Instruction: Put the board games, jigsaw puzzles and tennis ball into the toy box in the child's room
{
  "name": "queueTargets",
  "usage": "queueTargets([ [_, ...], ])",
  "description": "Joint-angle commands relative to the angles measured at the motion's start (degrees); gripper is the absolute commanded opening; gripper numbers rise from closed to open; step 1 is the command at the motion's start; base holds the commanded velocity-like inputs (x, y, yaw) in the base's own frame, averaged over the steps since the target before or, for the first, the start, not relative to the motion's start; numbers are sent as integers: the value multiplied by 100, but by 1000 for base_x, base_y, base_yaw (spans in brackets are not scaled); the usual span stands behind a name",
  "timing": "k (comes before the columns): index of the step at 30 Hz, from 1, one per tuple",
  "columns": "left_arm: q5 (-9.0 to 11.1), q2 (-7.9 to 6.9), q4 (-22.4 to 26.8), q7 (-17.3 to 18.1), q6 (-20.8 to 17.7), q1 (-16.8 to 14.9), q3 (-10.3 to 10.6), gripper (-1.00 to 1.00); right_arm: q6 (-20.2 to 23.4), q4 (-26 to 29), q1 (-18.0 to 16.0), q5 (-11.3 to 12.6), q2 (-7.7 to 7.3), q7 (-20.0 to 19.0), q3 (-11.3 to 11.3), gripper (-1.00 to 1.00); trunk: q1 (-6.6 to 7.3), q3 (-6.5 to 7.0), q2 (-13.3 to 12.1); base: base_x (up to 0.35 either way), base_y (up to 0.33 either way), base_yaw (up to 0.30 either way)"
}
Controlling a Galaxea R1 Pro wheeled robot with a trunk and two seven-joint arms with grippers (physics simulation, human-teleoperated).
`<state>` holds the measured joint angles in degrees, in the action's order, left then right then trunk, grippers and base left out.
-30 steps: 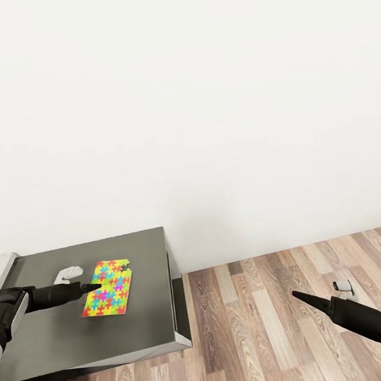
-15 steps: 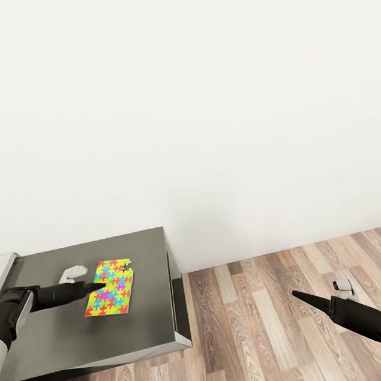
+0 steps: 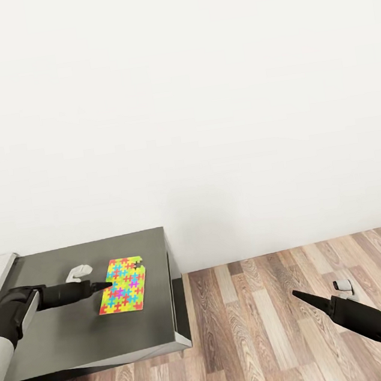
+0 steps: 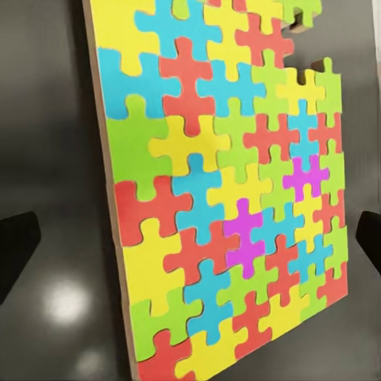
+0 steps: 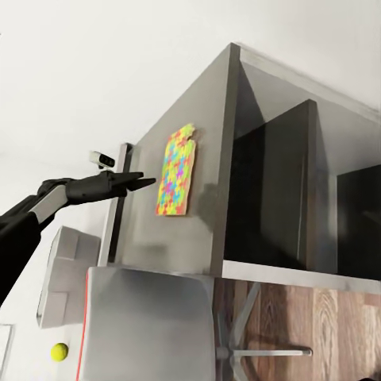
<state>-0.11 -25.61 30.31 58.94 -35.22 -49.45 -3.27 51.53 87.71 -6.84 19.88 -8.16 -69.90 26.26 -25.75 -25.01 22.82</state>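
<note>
One jigsaw puzzle point(image 3: 122, 285) lies flat on the dark worktop point(image 3: 67, 344), straight ahead of the left tool point(image 3: 106, 283), long axis running across its direction. That tool's tips sit spread at the puzzle's near edge, holding nothing. The right tool point(image 3: 296, 294) hangs well apart over the floor; whether its tips are parted, I cannot tell. One tennis ball point(image 5: 58, 352) sits beyond.

Both arms matte black, tapering to thin pointed gripper point(image 3: 101, 285) tips; white upper segments.

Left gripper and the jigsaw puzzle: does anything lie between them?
Nothing. In the head view the left gripper reaches the near edge of the jigsaw puzzle; the left wrist view shows only bare dark cabinet top beside the puzzle.
</note>
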Motion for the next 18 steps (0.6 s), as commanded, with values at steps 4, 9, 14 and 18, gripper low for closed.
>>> queueTargets([
  [4, 4, 8, 2, 44, -54, -3, -21, 100, 33, 1, -3, 16, -1, -6, 2, 100, -3, -8, 10, 0, 0, 0],
  [9, 5, 73, 2, 109, -55, -3, -24, 100, 33, 1, -4, 16, -1, -6, 2, 100, -3, -8, 10, 0, 0, 0],
  [14, 3, 147, 2, 134, -55, -3, -24, 100, 31, 1, -2, 16, -1, -12, 2, 100, -3, -8, 10, 0, 0, 0],
  [18, 6, 198, 2, 148, -55, -3, -25, 100, 27, 1, -6, 19, -1, -14, 7, 100, -3, -8, 10, 0, 0, 0],
])
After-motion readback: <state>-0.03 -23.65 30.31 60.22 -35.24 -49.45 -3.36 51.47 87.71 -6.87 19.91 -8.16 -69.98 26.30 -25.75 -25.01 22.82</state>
